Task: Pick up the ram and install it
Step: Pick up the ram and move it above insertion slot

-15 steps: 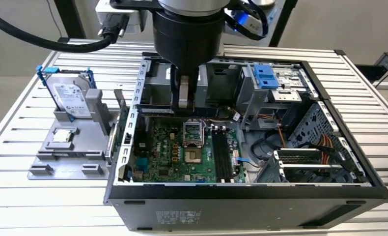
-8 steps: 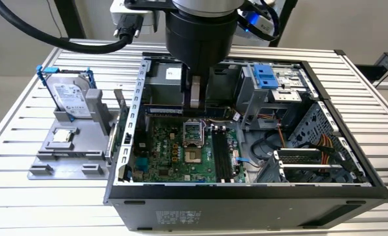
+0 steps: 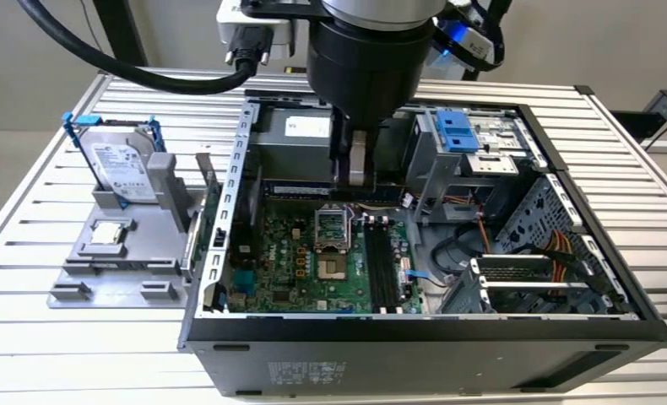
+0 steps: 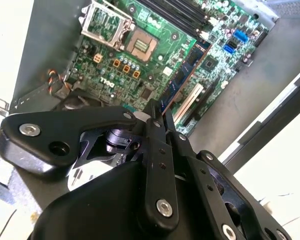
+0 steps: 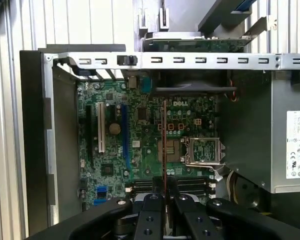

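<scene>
My gripper (image 3: 356, 179) hangs inside the open computer case (image 3: 215, 253), above the back part of the green motherboard (image 3: 289, 266). It is shut on the ram (image 3: 311, 190), a long thin board stick held level on its edge, clear of the board. In the first wrist view the ram (image 5: 164, 145) shows edge-on, running out from between the fingertips (image 5: 152, 200) of the gripper (image 5: 165, 197). The second wrist view shows the ram (image 4: 185, 75) as a dark strip ahead of the gripper (image 4: 159, 112). The black memory slots (image 3: 381, 270) lie nearer the case front, beside the processor socket (image 3: 331, 249).
A grey holder (image 3: 120, 253) on the slatted table at the exterior view's left carries an upright silver hard drive (image 3: 125, 164) and a small square processor chip (image 3: 108, 232). Inside the case are the power supply (image 3: 294, 139), a blue drive bracket (image 3: 455, 131) and cables (image 3: 548, 249).
</scene>
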Action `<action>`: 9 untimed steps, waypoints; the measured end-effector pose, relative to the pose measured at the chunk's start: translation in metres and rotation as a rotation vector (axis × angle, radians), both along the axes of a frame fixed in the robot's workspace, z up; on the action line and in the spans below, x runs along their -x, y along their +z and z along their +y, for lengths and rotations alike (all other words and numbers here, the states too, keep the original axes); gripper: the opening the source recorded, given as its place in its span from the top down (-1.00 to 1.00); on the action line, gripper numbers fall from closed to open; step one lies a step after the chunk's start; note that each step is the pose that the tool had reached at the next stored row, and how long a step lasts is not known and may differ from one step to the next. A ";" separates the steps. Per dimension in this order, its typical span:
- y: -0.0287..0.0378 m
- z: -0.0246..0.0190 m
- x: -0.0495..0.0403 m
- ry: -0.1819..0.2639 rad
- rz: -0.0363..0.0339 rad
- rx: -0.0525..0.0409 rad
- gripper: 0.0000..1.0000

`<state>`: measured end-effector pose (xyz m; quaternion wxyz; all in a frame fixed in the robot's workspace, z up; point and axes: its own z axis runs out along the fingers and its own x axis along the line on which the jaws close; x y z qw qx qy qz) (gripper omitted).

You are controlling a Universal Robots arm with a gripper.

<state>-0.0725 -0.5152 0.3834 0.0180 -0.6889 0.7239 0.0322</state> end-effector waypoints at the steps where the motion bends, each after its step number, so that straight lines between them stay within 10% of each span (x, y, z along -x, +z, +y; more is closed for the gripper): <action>1: 0.0000 0.0000 -0.0016 0.000 0.0000 0.0000 1.00; 9: 0.0000 0.0000 -0.0152 -0.001 0.0000 0.0000 1.00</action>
